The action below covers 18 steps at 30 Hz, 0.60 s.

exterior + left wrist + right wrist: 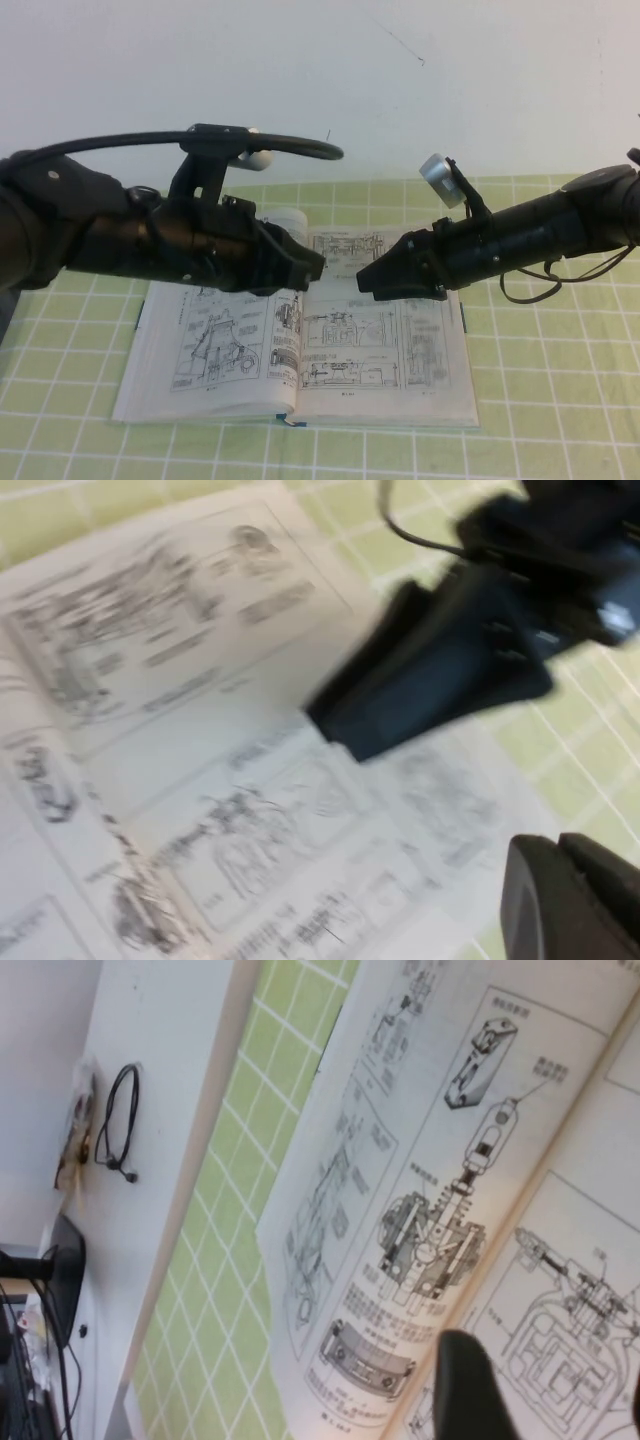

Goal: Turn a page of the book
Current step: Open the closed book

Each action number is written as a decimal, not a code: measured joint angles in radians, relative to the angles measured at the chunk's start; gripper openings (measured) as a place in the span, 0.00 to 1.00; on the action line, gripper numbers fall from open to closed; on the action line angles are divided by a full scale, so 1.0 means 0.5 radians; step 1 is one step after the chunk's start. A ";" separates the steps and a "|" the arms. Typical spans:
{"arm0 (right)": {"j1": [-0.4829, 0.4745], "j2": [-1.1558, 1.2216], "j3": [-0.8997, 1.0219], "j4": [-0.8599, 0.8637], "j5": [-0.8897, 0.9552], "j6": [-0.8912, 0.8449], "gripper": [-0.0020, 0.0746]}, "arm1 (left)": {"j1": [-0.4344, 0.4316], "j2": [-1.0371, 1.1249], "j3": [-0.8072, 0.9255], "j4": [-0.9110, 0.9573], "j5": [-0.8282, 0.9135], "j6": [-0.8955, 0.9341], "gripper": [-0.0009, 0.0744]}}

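The book [230,395] lies open on the checked cloth, both faces showing black machine drawings. My left gripper [318,268] hovers over the spine near the book's far half, its fingers [545,900] pressed together with nothing in them. My right gripper [363,281] faces it from the right, just above the right-hand page [400,350]. In the right wrist view the right gripper [550,1370] is open, with one dark finger [465,1390] over the spine gutter and bare print between the jaws. The right gripper's body [430,670] also crosses the left wrist view. A pale paper curl [292,218] rises at the far edge of the book's left side.
A green checked tablecloth [560,400] covers the table, with a white wall [400,80] behind it. A grey cylinder [436,168] sits on top of the right arm. A black cable [118,1120] lies on a white surface beyond the cloth.
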 joint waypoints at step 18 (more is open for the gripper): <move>-0.102 -0.107 -0.299 -1.284 0.125 0.731 0.47 | -0.010 0.113 0.138 0.338 -0.173 -0.225 0.01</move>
